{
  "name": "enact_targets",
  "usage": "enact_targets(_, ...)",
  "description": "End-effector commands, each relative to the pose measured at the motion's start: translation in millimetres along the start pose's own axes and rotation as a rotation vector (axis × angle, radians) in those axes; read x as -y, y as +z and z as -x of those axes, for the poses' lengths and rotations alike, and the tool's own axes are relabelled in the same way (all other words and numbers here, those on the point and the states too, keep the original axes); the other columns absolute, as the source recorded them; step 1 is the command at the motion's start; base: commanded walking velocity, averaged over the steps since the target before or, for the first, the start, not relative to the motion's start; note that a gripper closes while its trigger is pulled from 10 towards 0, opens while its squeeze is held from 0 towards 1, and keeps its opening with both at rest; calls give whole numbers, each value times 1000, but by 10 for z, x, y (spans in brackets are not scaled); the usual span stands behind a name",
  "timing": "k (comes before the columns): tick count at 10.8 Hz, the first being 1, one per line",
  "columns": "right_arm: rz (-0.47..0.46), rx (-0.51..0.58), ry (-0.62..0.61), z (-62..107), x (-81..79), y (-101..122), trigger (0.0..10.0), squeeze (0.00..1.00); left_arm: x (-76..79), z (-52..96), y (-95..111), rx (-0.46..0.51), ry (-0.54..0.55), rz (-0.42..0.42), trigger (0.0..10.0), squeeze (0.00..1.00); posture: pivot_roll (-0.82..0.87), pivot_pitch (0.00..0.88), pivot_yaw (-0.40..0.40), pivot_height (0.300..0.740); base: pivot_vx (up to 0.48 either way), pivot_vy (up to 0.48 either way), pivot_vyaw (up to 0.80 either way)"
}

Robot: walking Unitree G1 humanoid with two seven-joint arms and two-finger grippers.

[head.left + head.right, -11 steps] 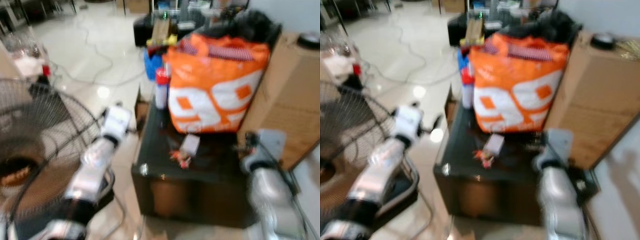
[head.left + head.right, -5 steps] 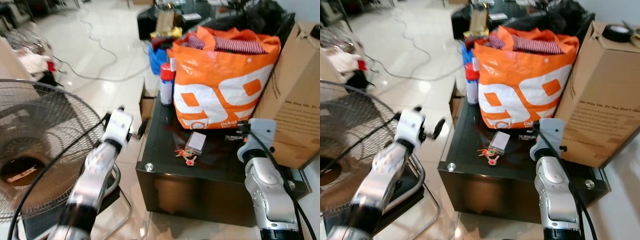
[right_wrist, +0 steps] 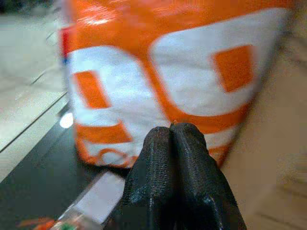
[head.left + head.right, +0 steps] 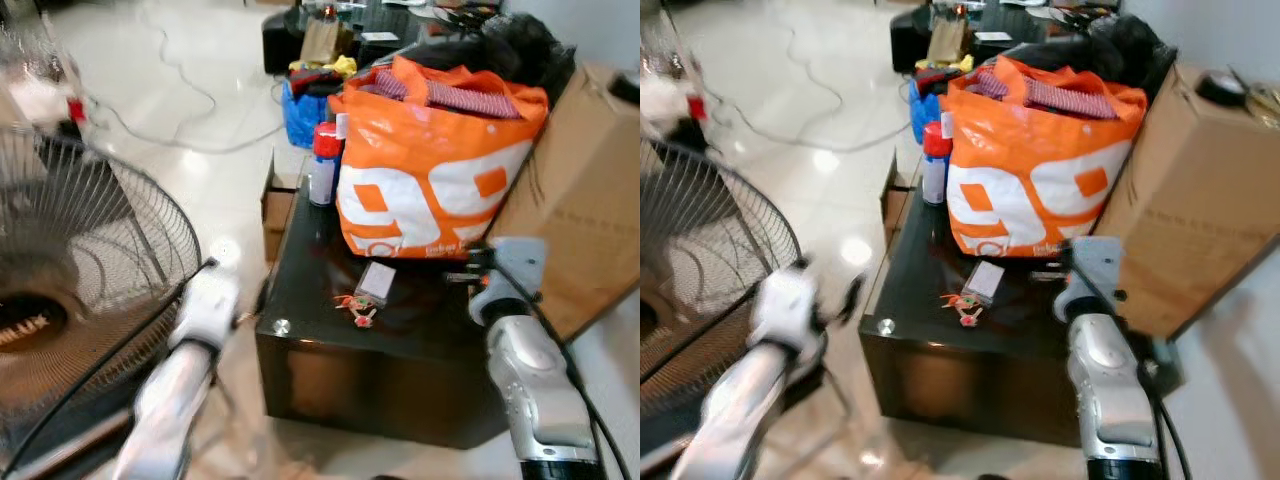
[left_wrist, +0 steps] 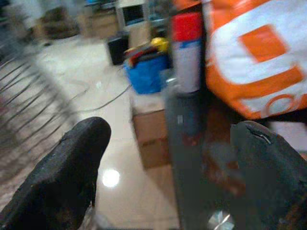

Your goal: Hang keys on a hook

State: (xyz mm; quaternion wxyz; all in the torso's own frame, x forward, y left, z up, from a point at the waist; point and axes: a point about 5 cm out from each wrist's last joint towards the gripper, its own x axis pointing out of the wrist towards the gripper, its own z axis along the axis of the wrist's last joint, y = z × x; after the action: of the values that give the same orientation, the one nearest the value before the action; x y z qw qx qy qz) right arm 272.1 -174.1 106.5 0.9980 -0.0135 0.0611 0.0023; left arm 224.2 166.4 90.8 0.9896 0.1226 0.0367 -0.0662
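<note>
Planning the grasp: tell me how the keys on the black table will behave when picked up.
The keys look like a small loose bunch with coloured tags, so they will probably dangle and shift rather than stay rigid. Lying flat on the glossy black table, they may slide when nudged. They seem light; the right gripper, fingers pressed together, must open first.

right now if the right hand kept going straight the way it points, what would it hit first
Most likely the orange shopping bag. The right hand, fingers pressed together, points across the black table at the bag's printed front, passing to the right of the small white card. Depth is hard to judge.
</note>
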Motion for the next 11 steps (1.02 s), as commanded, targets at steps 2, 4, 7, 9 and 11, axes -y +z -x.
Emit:
enact_targets(2, -7, -24, 86, -53, -127, -73, 10000, 0, -80, 197, 63, -14, 85, -7, 10000, 231, 156, 0, -188, 740, 0, 0, 0)
enact_targets(4, -16, -64, 121, -117, -216, -155, 10000, 0, -194, 273, 68, -37, 180, -7, 10000, 224, 209, 0, -221, 740, 0, 0, 0)
enact_targets(7, 23, -113, 55, 154, -27, -231, 10000, 0, -36, 37, 19, -40, 43, -14, 10000, 224, 44, 0, -128, 740, 0, 0, 0)
enact_targets(9, 18, -105, -22, 330, 232, -213, 10000, 98, 189, -95, -5, -35, -33, -4, 10000, 220, -33, 0, -77, 740, 0, 0, 0)
enact_targets(11, 7, -87, -16, 434, 228, -171, 10000, 1000, 316, -74, -18, -36, -120, 3, 10000, 224, -79, 0, -50, 740, 0, 0, 0)
